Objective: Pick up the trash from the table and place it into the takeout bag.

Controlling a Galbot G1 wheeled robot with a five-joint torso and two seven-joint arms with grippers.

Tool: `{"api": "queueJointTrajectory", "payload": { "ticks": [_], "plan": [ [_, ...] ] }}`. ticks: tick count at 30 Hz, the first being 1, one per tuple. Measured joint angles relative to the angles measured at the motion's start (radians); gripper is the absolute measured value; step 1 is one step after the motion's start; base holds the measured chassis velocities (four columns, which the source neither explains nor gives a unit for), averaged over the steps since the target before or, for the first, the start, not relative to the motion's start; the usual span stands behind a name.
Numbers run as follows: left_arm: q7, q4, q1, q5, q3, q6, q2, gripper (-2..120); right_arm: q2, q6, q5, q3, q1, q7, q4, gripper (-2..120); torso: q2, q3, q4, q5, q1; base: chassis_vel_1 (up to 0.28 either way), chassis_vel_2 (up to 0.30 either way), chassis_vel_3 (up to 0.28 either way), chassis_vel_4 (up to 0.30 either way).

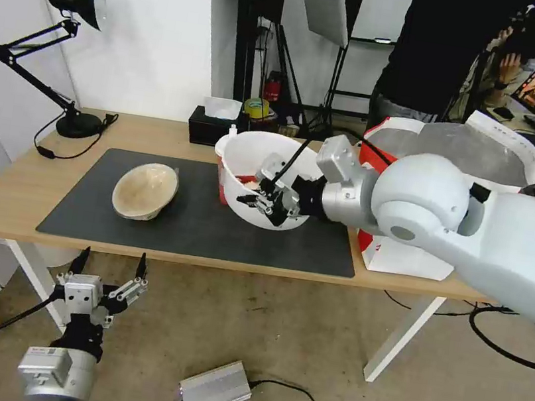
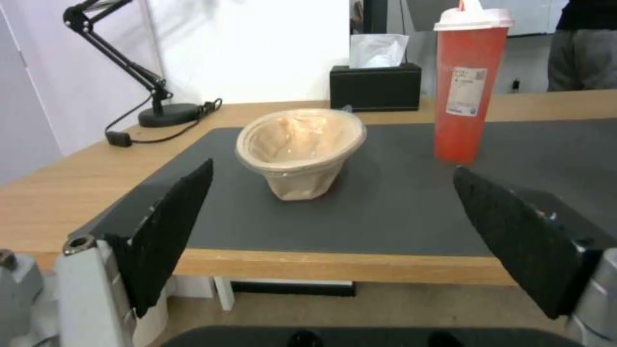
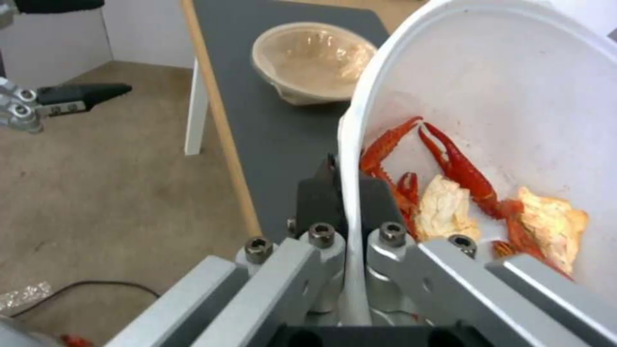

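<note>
The right gripper [image 1: 272,202] pinches the rim of the white bowl [image 1: 257,159], tilted over the mat at 9 o'clock of the bag [image 1: 489,150], while the pulp bowl [image 1: 145,190] and cup [image 2: 469,86] remain on the table [image 1: 8,188], and the left gripper [image 1: 111,269] waits spread in front of its edge.

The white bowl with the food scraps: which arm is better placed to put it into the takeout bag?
The right. The right gripper is shut on the rim of the white bowl, tilted above the mat, with the takeout bag just beside that arm. The left gripper is held open in front of the table edge, far from the bag.
</note>
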Motion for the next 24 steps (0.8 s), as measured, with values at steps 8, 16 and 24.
{"api": "queueJointTrajectory", "payload": {
  "ticks": [8,16,24],
  "plan": [
    [0.0,0.0,0.0,0.0,-0.001,-0.001,0.006,100,-0.011,0.0,0.001,0.021,0.065,-0.044,-0.054,0,0.0,0.0,0.0,0.0,0.0,0.0,0.0,0.0,0.0],
    [0.0,-0.003,0.001,0.0,-0.005,-0.001,0.02,100,-0.016,0.0,0.001,0.061,0.101,-0.063,-0.14,0,0.0,0.0,0.0,0.0,0.0,0.0,0.0,0.0,0.0],
    [0.0,-0.005,0.004,-0.001,-0.005,-0.001,0.027,100,-0.029,0.0,-0.007,0.086,0.128,-0.084,-0.197,0,0.0,0.0,0.0,0.0,0.0,0.0,0.0,0.0,0.0]
  ]
}}
